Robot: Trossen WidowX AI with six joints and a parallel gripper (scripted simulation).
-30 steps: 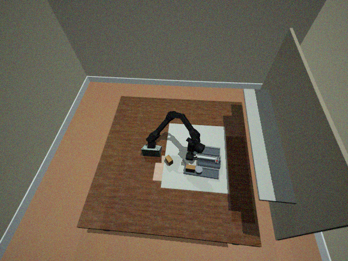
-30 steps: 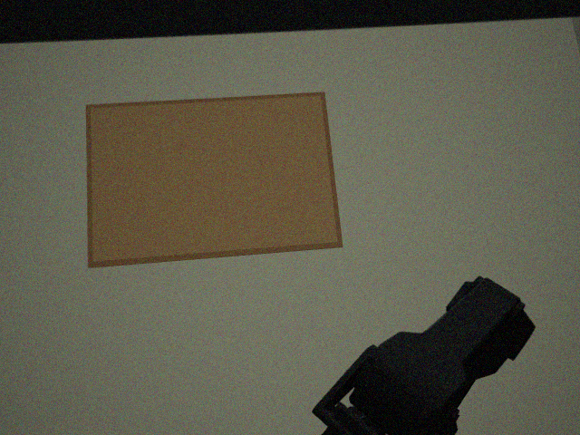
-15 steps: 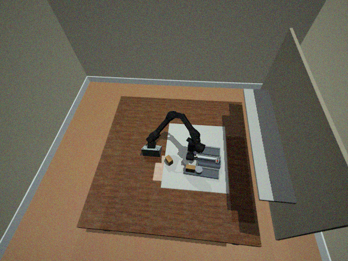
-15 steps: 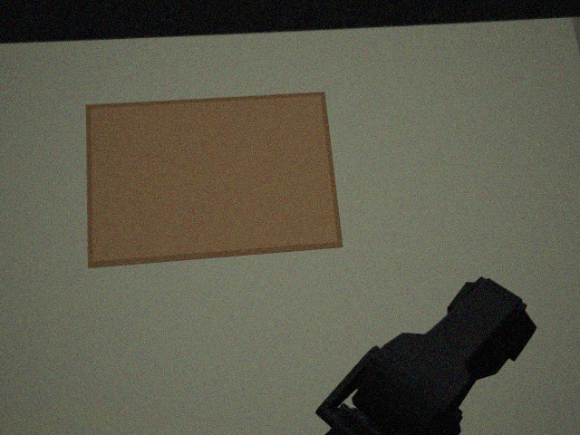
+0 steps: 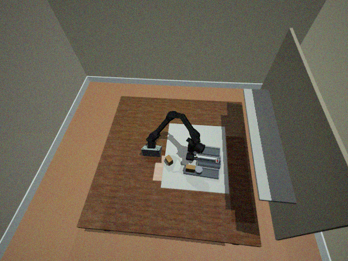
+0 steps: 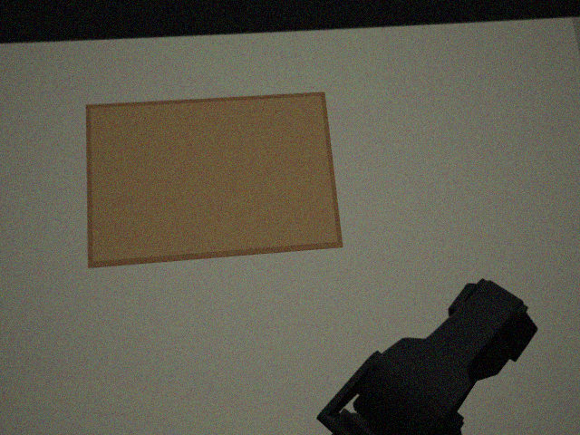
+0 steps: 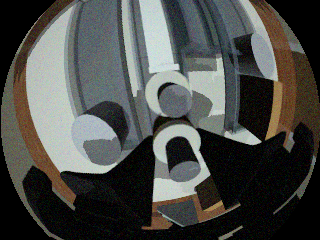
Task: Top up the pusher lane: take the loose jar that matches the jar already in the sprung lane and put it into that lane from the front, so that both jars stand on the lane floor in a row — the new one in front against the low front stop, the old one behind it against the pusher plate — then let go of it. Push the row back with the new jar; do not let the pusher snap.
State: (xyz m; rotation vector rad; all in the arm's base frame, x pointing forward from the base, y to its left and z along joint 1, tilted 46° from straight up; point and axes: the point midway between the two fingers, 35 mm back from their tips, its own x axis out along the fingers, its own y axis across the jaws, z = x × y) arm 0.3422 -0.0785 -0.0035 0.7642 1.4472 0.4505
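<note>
Jar (image 7: 182, 162), round, dark-knobbed, sits in claw (image 7: 174, 136).

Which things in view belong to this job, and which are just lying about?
Job:
- black pincer
- white-shouldered, grey-topped jar in it
- matching jar ahead
- grey middle lane

Apparently lying about:
- tan block beside pale-topped cylinder
- separate tan block
- left-hand pale-topped cylinder

The held jar (image 7: 192, 134), white-topped with a dark knob, was close in front of its matching jar (image 7: 151, 95), near the white pusher (image 5: 206, 157) (image 7: 158, 37).
</note>
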